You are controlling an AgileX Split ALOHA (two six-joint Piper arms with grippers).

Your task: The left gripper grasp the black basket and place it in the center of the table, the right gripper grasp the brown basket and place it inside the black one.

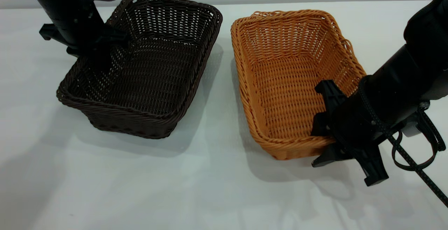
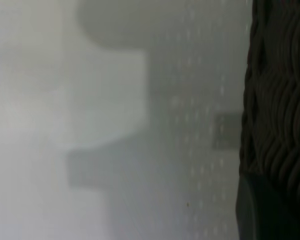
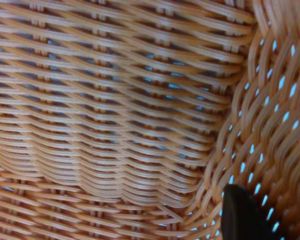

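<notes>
The black basket (image 1: pixel 147 72) stands on the white table (image 1: pixel 210 195) at the left. My left gripper (image 1: pixel 99 60) is over its left long wall, jaws straddling the rim and closed on the weave. The left wrist view shows one dark finger (image 2: pixel 257 212) pressed against the outside of the dark wall (image 2: pixel 280 100), with the table (image 2: pixel 115 150) beyond. The brown basket (image 1: pixel 287 76) stands to the right of the black one. My right gripper (image 1: pixel 320 142) straddles its near right corner. In the right wrist view one finger (image 3: pixel 240 215) lies against the inner orange weave (image 3: pixel 115 110).
A narrow strip of bare table (image 1: pixel 225 93) separates the two baskets. Open tabletop spreads in front of both. The right arm's black cable (image 1: pixel 416 167) loops down beside the brown basket's near corner.
</notes>
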